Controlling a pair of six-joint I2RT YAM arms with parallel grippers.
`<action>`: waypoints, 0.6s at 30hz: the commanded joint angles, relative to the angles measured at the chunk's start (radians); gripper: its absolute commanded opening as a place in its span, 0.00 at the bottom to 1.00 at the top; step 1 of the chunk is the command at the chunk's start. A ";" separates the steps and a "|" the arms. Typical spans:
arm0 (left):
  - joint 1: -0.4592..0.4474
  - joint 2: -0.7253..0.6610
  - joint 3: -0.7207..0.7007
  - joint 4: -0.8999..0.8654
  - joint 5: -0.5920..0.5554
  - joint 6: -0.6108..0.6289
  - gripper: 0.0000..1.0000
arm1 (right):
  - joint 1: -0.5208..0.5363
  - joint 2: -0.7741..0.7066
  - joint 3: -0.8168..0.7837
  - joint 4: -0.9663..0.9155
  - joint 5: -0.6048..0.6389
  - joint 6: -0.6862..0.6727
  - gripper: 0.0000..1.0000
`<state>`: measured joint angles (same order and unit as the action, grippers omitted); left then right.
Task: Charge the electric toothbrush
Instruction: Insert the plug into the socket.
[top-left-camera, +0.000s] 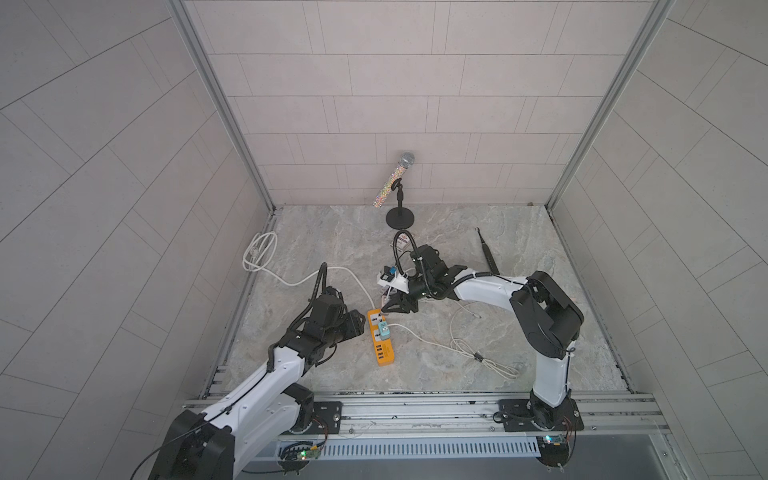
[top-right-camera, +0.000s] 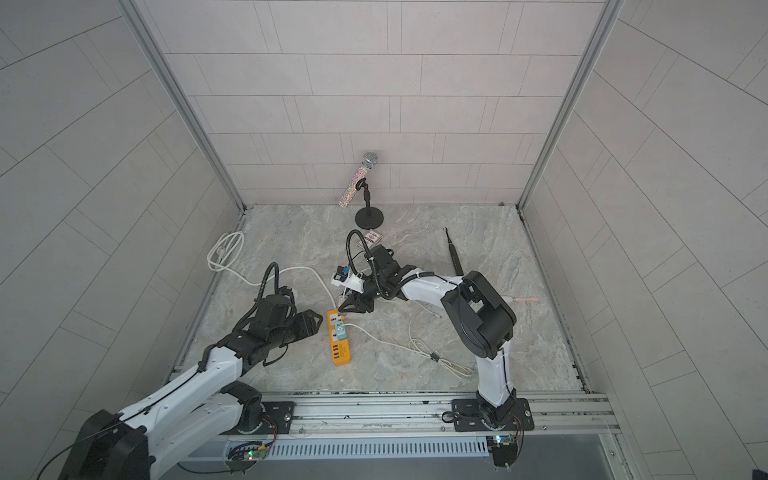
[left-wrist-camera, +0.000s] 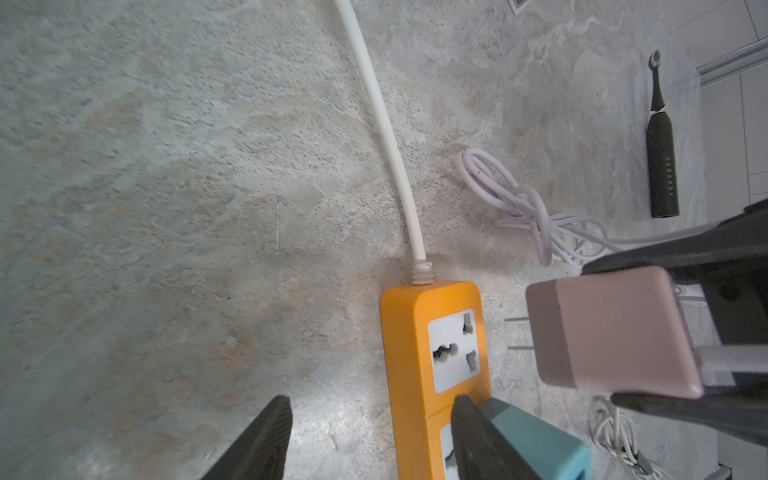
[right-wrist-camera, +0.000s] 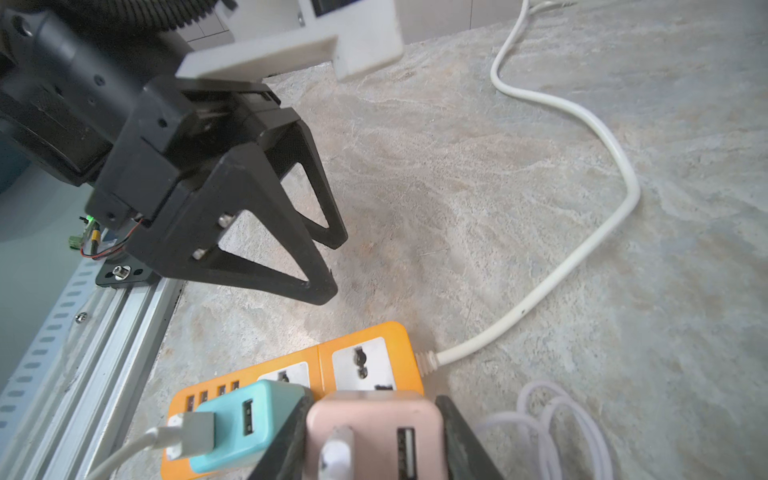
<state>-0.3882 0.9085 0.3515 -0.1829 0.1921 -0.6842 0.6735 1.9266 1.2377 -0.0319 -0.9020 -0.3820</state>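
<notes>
The black electric toothbrush (top-left-camera: 488, 257) (top-right-camera: 455, 258) (left-wrist-camera: 662, 166) lies flat on the stone table, far right of both grippers. An orange power strip (top-left-camera: 385, 356) (left-wrist-camera: 407, 374) (right-wrist-camera: 365, 332) lies in the middle, with a teal adapter (top-left-camera: 384, 331) (right-wrist-camera: 245, 424) plugged in. My right gripper (top-left-camera: 388, 307) (right-wrist-camera: 374, 436) is shut on a pink charger adapter (left-wrist-camera: 611, 332) (right-wrist-camera: 374, 415). Its prongs hang bare just beside the strip's free end socket (left-wrist-camera: 455, 349). My left gripper (top-left-camera: 361, 324) (left-wrist-camera: 370, 440) (right-wrist-camera: 332, 266) is open at the strip's other side, both fingers left of the strip by the teal adapter.
A microphone on a stand (top-left-camera: 399, 187) and a small card box (top-left-camera: 402, 246) sit behind. The strip's white cord (top-left-camera: 291, 282) (right-wrist-camera: 582, 249) runs left; the pink adapter's bundled cable (left-wrist-camera: 523, 203) and another white cable (top-left-camera: 473, 353) lie right. An aluminium rail (top-left-camera: 415, 407) borders the front.
</notes>
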 joint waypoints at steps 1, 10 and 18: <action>0.009 -0.024 0.038 -0.052 -0.043 0.033 0.66 | 0.003 0.018 0.044 -0.051 -0.044 -0.117 0.27; 0.014 -0.049 0.082 -0.126 -0.072 0.055 0.70 | 0.011 0.074 0.161 -0.242 -0.081 -0.281 0.26; 0.023 -0.092 0.099 -0.165 -0.088 0.058 0.70 | 0.041 0.083 0.163 -0.287 -0.069 -0.307 0.24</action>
<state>-0.3725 0.8364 0.4236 -0.3119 0.1284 -0.6380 0.7021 2.0029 1.4002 -0.2867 -0.9382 -0.6403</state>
